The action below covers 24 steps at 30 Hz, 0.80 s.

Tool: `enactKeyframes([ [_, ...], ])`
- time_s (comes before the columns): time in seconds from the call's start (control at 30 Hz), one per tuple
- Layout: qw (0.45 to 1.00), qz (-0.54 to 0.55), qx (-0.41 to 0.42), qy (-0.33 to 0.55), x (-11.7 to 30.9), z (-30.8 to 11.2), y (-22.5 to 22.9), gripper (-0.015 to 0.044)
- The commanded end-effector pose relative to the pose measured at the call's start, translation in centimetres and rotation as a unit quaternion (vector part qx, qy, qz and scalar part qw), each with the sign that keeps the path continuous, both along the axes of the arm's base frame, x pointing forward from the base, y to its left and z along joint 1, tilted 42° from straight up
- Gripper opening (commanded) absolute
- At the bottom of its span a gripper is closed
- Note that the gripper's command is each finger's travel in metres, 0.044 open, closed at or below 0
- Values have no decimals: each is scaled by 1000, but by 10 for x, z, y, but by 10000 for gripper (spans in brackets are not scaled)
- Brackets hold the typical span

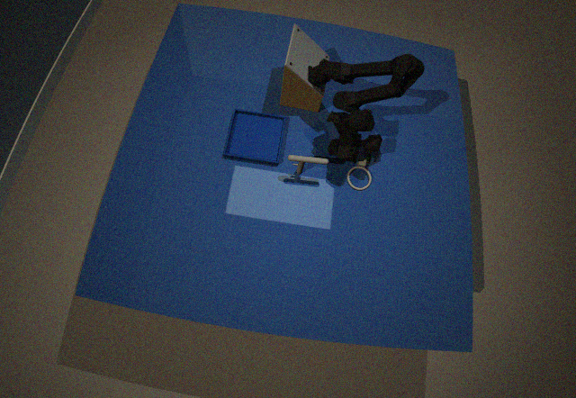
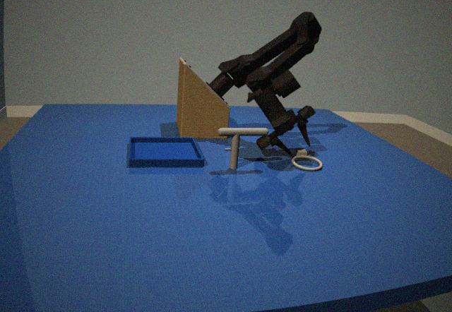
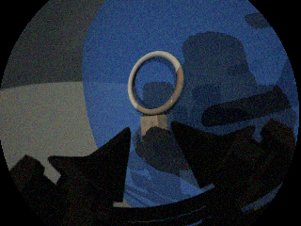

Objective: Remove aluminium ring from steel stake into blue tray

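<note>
Overhead, the folded arm (image 1: 372, 67) (image 2: 277, 49) was angled down, its jaws (image 1: 360, 157) (image 2: 301, 151) opened around the tab. A blue surface (image 1: 260, 263) (image 2: 182, 228) was backed by a grey wall (image 2: 109, 39). The ring (image 1: 348, 183) (image 2: 307, 170) (image 3: 132, 87) was placed well apart from the stake (image 1: 300, 168) (image 2: 234, 152).

Dim Room Around a Blue Tabletop

A plain grey wall (image 2: 109, 39) rises behind the blue tabletop (image 1: 232, 263) (image 2: 145, 236) (image 3: 122, 28), with a pale baseboard (image 2: 386, 117) along its foot. The floor (image 1: 520, 198) (image 2: 394, 133) is a dull brown. Light is low; a bright rectangular patch (image 1: 279, 205) lies on the tabletop, and the tabletop's shadow falls across the floor beside its edge. Another wall, dark blue-grey, fills a corner from above.
</note>
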State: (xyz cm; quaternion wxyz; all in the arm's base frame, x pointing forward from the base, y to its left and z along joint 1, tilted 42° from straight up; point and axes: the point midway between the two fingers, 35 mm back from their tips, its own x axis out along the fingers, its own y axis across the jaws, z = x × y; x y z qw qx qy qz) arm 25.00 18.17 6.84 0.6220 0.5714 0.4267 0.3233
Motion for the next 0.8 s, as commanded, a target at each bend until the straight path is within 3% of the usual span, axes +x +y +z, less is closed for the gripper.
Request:
enactKeyframes([
  [0.0, 1000, 2, 0, -5, 0, 2, 0, 368],
  [0.1, 1000, 2, 0, -5, 1, 4, -2, 440],
  [0.43, 1000, 3, 1, -7, -5, 46, -39, 440],
  [0.77, 1000, 0, 1, -2, -4, 43, -38, 440],
])
